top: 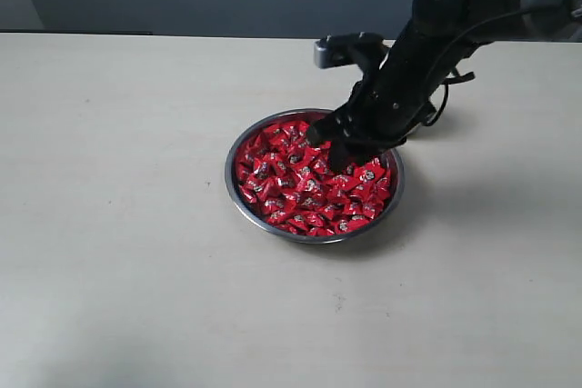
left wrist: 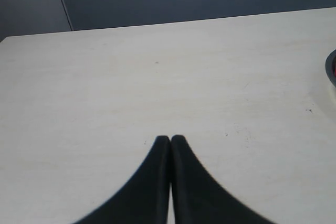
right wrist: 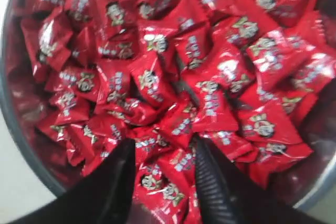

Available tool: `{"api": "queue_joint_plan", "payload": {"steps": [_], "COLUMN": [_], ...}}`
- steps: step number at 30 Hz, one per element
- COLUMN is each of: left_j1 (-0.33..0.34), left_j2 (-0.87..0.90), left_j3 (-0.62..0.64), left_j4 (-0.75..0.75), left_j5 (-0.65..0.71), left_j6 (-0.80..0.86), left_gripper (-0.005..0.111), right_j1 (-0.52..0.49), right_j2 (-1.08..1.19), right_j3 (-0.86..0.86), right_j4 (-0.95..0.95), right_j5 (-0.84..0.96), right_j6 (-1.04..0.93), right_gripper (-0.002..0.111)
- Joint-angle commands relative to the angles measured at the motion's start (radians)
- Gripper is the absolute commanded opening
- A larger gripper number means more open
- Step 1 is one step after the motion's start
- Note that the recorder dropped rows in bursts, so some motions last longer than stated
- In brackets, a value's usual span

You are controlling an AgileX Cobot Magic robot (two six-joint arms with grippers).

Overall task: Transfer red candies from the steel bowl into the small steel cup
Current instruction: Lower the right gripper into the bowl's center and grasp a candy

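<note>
On the pale table (top: 136, 297) we saw the right gripper (right wrist: 164, 153) with its fingers spread, above the red candies (top: 291, 193), with nothing between the fingers. It was at about two o'clock above the steel bowl (top: 231, 179). The left gripper (left wrist: 170, 140) had its fingers pressed together above bare table.

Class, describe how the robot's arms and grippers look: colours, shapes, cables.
The right arm is glossy black with rounded joints, a grey wrist box and thin black cables. The right gripper and left gripper have black fingers tapering to rounded tips.
</note>
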Motion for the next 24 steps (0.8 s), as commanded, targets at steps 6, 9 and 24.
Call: {"api": "queue_joint_plan", "payload": {"steps": [6, 9, 24], "left_j1": [0.0, 0.0, 0.0], "left_j2": [-0.005, -0.005, -0.005], "left_j3": [-0.008, -0.008, -0.008], "left_j4": [0.002, 0.002, 0.002], "left_j5": [-0.008, -0.008, -0.008], "left_j6": [-0.003, -0.003, -0.003], "left_gripper": [0.0, 0.0, 0.0], "right_j1": [0.111, 0.111, 0.111], "right_j2": [0.005, 0.005, 0.005], "right_j3": [0.008, 0.008, 0.008], "right_j4": [-0.003, -0.013, -0.071], "right_j5": [-0.088, -0.1, -0.098], "right_j6": [-0.133, -0.134, -0.134], "right_gripper": [0.037, 0.037, 0.037]}}
